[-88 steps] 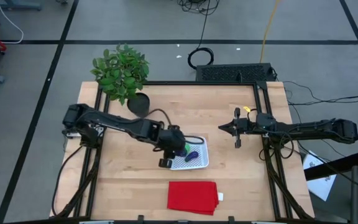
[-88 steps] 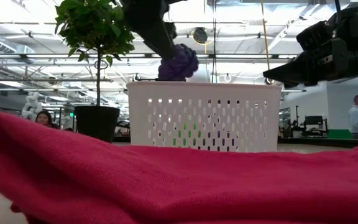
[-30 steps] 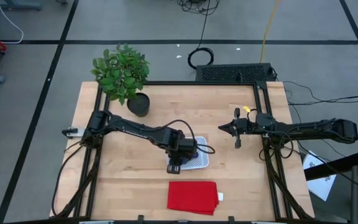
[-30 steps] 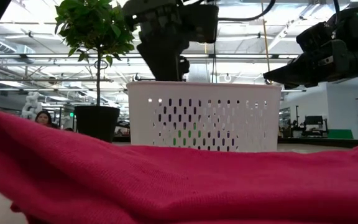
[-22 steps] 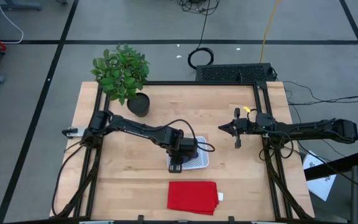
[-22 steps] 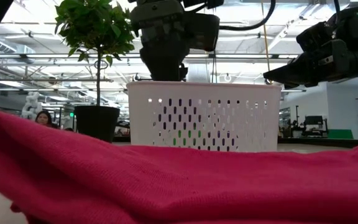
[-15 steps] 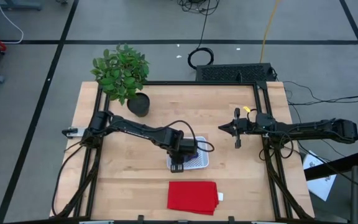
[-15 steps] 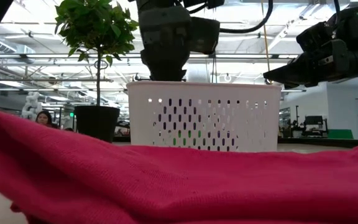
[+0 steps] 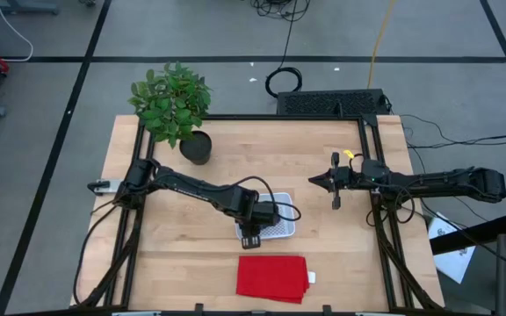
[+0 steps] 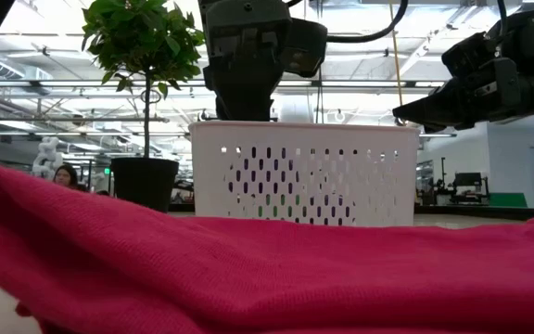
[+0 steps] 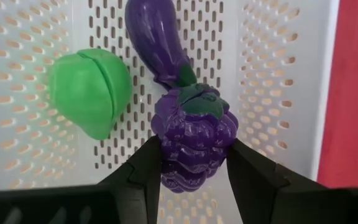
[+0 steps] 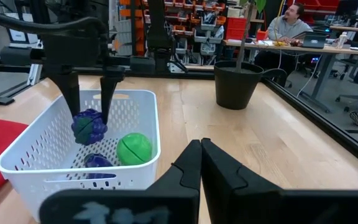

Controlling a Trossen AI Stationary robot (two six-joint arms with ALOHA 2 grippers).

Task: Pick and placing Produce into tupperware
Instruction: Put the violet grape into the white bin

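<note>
Left end effector: the left end effector is down inside the white tupperware, its two fingers clamped on either side of the purple grape cluster.
What changed: about three seconds ago the grapes hung above the container's rim; now the arm has dropped them below it, and in the low view only the wrist shows above the wall.
Grape cluster: between the fingers; whether it touches the perforated floor I cannot tell.
Other produce: the round green piece lies on the floor just beyond the left finger, and the dark purple eggplant lies straight ahead of the grapes, its leafy end against them.
Right end effector: the right end effector waits well apart from the container, over the bare bench, fingers pressed together.
Meaning for the task: two pieces already sit in the tupperware and the third is inside but not yet released; parting the fingers and lifting clear looks like all that remains.
Risk: the grapes may roll onto the eggplant when let go.
</note>
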